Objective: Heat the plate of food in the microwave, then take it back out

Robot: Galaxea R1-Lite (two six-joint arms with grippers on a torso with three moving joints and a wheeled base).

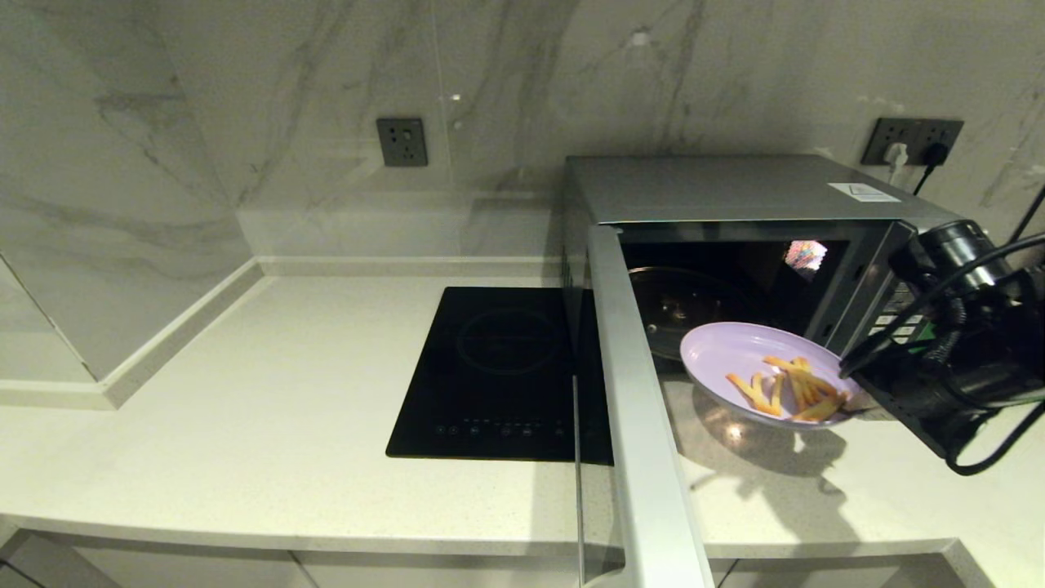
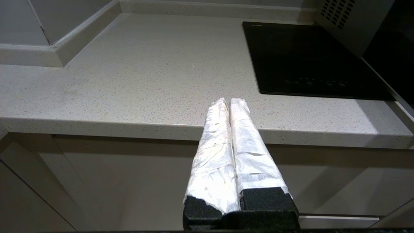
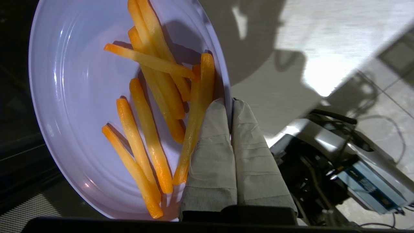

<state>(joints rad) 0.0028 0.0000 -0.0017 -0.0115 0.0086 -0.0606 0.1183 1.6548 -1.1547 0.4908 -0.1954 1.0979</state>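
Jutting toward you at the bottom of the head view, the microwave (image 1: pixel 735 245) door stands swung wide, and you can see the dark cavity with its glass turntable bare, so nothing is inside. You cannot tell from these frames whether heating has happened: the plate is either on its way in or on its way out, and on the first reading you would have the placing, closing, heating and retrieval all left, while on the second only setting the plate down remains. Left of the oven, the black cooktop (image 1: pixel 502 376) sits flush in the pale counter (image 1: pixel 245 408). Your plate of food (image 1: pixel 763 371) hangs in the air just in front of the cavity mouth, above the counter and its own shadow, tilted slightly. Your right gripper (image 3: pixel 231 103) is pinched tight on the plate's near rim, one finger over the edge beside the fries and one beneath. Only the right wrist view shows you that grip clearly; the head view shows it small at the end of the arm. Only the left wrist view shows your left gripper (image 2: pixel 229 102), fingers pressed together and holding nothing, parked at the counter edge.
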